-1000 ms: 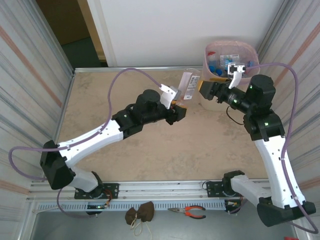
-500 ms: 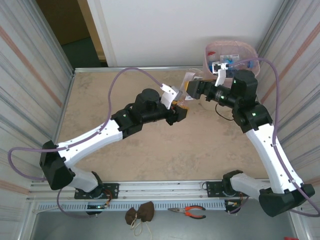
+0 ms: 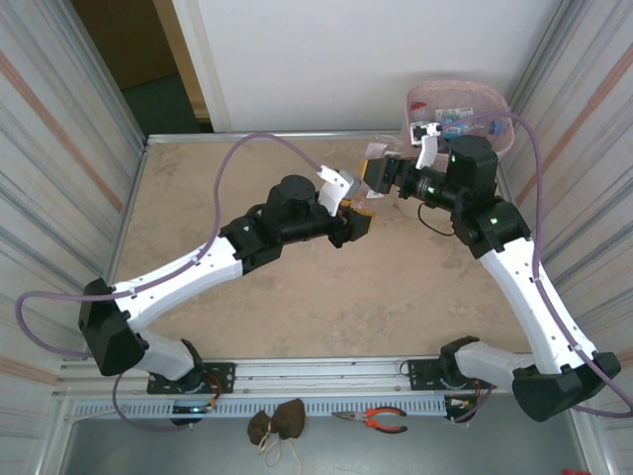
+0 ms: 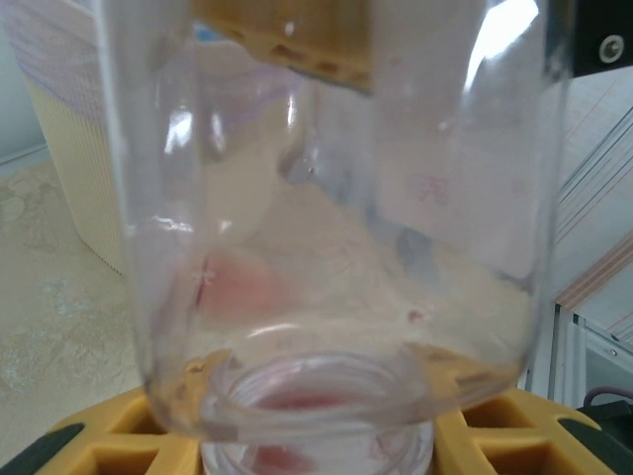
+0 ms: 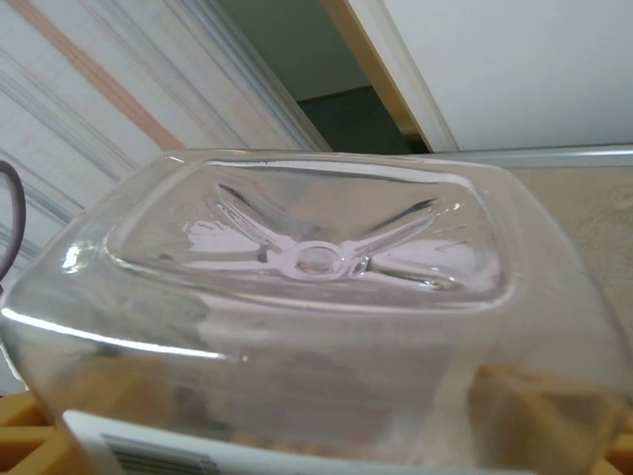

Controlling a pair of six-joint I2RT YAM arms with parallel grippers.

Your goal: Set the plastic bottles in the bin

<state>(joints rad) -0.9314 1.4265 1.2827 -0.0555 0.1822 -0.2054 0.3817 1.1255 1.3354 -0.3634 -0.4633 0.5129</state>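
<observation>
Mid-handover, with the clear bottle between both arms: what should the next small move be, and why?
Probably the right gripper should close firmly on the base end of the bottle before anything lets go. The left gripper has the neck clamped. The right jaws sit around the base, but a firm grip there is not evident. The bin stands just behind the right arm.

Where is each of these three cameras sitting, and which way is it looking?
Top external: fixed above and behind the robot, looking down at the table, bin, the whole left arm and right arm; left gripper and right gripper meet at a bottle.
Left wrist: on the left arm's wrist, looking along its yellow fingers up the bottle from its neck.
Right wrist: on the right arm's wrist, facing the bottle's base and a doorway beyond; yellow fingers at the bottom edge.
Shared: all three see that bottle.
</observation>
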